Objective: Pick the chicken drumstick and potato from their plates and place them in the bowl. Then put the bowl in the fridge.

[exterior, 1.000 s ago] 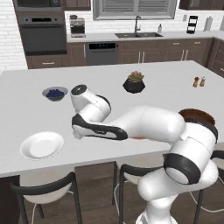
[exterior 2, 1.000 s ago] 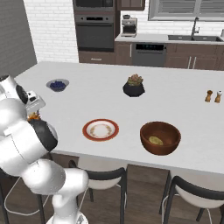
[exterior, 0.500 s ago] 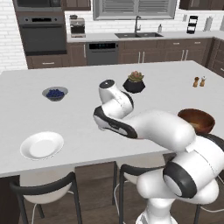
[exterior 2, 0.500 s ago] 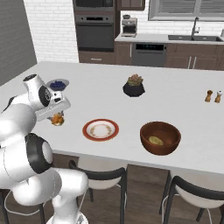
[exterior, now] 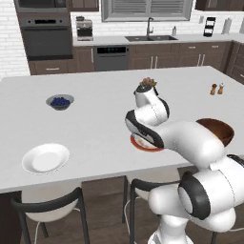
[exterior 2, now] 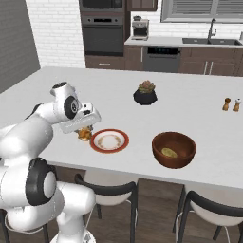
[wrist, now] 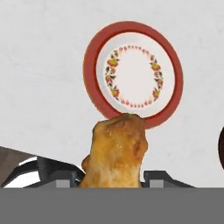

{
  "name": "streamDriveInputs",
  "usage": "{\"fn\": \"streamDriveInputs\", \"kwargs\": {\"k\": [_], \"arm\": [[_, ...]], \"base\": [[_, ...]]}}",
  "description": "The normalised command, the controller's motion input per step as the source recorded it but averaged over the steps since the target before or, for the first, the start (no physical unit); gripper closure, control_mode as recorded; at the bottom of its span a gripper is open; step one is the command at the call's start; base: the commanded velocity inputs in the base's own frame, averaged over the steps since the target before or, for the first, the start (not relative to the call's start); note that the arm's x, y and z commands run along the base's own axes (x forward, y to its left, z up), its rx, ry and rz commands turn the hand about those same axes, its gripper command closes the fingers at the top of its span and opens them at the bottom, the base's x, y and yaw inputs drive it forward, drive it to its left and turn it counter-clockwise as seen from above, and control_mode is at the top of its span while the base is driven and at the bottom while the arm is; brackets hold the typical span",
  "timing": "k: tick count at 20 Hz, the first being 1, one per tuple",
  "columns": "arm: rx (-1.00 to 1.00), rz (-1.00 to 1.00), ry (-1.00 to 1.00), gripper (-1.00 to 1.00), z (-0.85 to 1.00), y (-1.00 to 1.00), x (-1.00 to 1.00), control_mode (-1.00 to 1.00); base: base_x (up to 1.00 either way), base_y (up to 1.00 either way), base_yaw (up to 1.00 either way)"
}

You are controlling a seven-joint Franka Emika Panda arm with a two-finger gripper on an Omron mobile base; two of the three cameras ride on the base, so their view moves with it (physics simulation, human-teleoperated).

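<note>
We hold the chicken drumstick [wrist: 116,151] clamped in the gripper [exterior 2: 85,133], above the counter beside the red-rimmed plate [exterior 2: 109,141]; light, lumpy and likely greasy, best pinched across its thick middle.

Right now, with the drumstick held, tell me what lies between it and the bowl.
The red-rimmed plate lies on the counter between the drumstick in the gripper and the bowl. It is flat and bare, so a raised carry should clear it. Nothing else visible intervenes.

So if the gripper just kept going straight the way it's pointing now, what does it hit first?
Probably the countertop, just beside the red-rimmed plate. The gripper points down, carrying the chicken drumstick; depth is unclear.
</note>
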Motion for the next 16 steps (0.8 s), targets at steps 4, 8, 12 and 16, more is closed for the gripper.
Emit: {"fn": "streamDriveInputs", "kwargs": {"k": [4,8,12,16], "arm": [[0.0,-0.14,0.03,1.0,0.0,-1.0,0.0,-1.0],[0.02,-0.11,0.0,1.0,0.0,-1.0,0.0,-1.0],[0.06,-0.06,0.0,1.0,0.07,-1.0,0.0,-1.0],[0.02,-0.04,0.0,1.0,0.31,-1.0,0.0,-1.0]], "base": [[0.0,0.0,0.0],[0.0,0.0,0.0],[0.0,0.0,0.0],[0.0,0.0,0.0]]}}
